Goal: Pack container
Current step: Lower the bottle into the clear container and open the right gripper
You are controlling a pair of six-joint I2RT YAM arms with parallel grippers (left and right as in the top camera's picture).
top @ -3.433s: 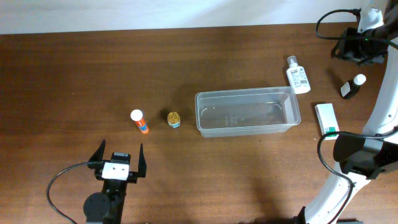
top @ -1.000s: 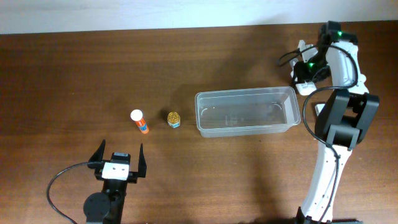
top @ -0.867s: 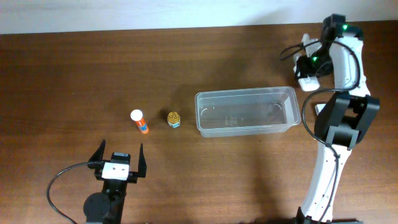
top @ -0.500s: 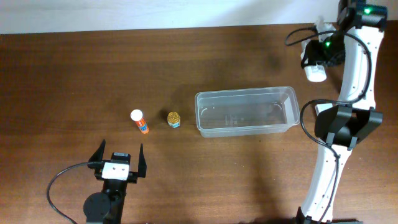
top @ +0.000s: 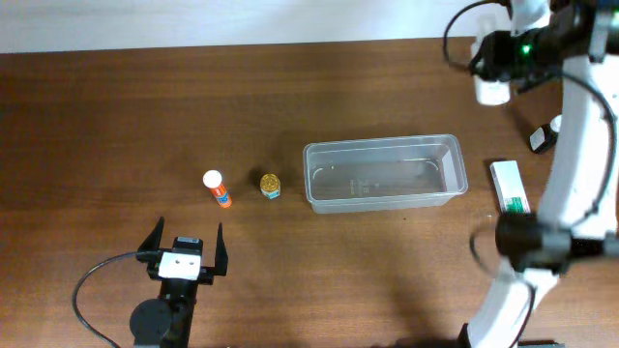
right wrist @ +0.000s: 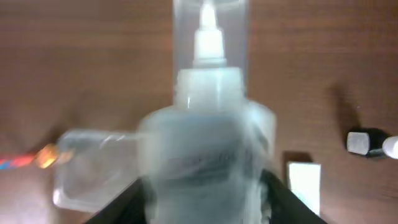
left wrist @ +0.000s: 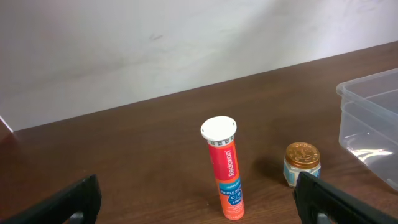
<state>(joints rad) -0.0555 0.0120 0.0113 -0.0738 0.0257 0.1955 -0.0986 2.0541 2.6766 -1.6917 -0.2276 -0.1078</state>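
Note:
The clear plastic container (top: 385, 174) stands empty a little right of the table's middle, and its corner shows in the left wrist view (left wrist: 373, 118). My right gripper (top: 492, 75) hangs beyond the container's far right corner, shut on a white spray bottle (top: 491, 90). In the right wrist view that spray bottle (right wrist: 208, 137) is blurred and fills the space between the fingers, with the container (right wrist: 93, 168) below at left. My left gripper (top: 184, 245) is open and holds nothing, near the front left edge.
An orange tube with a white cap (top: 218, 188) (left wrist: 226, 168) and a small gold-lidded jar (top: 271, 185) (left wrist: 301, 163) stand left of the container. A white box (top: 508, 187) (right wrist: 303, 183) and a small dark bottle (top: 545, 135) (right wrist: 372, 143) lie to its right.
The right gripper took hold of the spray bottle beside the container's far right corner and has lifted it up and toward the back. The left arm has not moved.

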